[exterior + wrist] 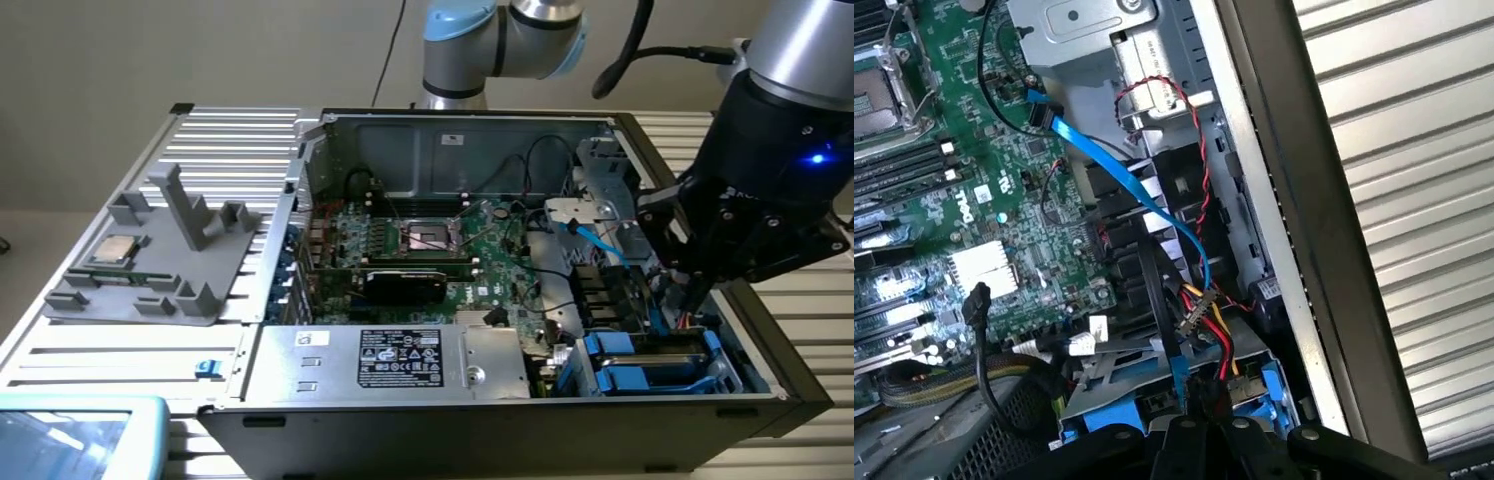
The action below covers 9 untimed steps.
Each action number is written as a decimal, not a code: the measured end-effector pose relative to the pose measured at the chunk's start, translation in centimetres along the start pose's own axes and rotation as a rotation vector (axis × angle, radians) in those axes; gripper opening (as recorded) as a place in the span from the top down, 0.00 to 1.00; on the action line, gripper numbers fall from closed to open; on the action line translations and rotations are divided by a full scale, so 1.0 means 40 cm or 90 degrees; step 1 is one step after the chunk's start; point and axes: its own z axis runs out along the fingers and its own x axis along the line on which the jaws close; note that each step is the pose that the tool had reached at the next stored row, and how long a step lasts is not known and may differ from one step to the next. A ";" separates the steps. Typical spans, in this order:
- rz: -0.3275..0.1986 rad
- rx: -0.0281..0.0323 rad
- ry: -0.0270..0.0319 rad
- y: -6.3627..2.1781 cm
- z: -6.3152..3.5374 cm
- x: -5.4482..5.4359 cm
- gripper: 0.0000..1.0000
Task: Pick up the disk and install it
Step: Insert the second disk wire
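The disk (638, 362) lies in the drive bay at the near corner of the open computer case, on the exterior view's right, its bright blue carrier frame showing around a grey top. In the wrist view the disk (1119, 372) is a grey metal face edged in blue. My gripper (689, 298) reaches down into the case just above and behind the bay. In the wrist view my gripper (1199, 438) has its black fingers shut together right at the blue frame's edge. I cannot tell if they touch it. Nothing shows between them.
A blue flat cable (1124, 180) and red, black and yellow wires (1204, 320) run over the bay. The case wall (1274, 200) stands close beside my gripper. The power-supply box (387, 360), the motherboard (427, 250) and a grey fixture with a processor chip (114, 252) lie toward the exterior view's left.
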 end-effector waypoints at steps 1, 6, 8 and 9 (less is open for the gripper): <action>-0.011 -0.0004 -0.0006 0.000 0.000 0.000 0.89; -0.069 -0.0028 -0.0032 0.000 0.000 0.000 0.89; -0.092 -0.0036 -0.0042 0.000 0.000 0.000 0.89; -0.103 -0.0040 -0.0047 0.000 0.000 0.000 0.89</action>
